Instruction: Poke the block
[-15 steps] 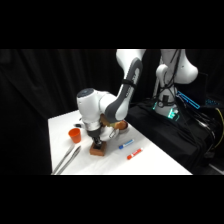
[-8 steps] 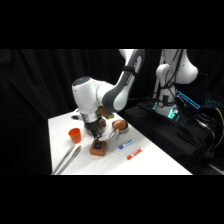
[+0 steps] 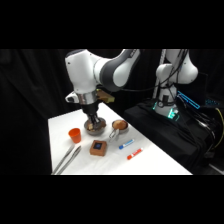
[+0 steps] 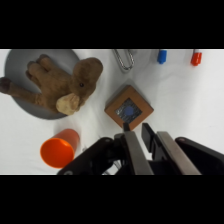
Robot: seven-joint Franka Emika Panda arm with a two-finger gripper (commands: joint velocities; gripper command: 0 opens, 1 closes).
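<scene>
One block (image 4: 128, 110) just beyond pincer (image 4: 134, 128) tips, apart

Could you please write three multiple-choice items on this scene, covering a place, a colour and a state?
1. Where is the teddy bear?
A. in the grey bowl
B. on the block
C. in the cup

2. What colour is the cup?
A. green
B. orange
C. white

3. How does the gripper stand to the block?
A. it grips the block
B. it is raised above it, fingers close together
C. it rests in the bowl

Answers: 1 A, the bear lies inside the bowl's rim. 2 B, the cup is orange in both views. 3 B, the wrist view shows the block clear below the fingertips.
</scene>
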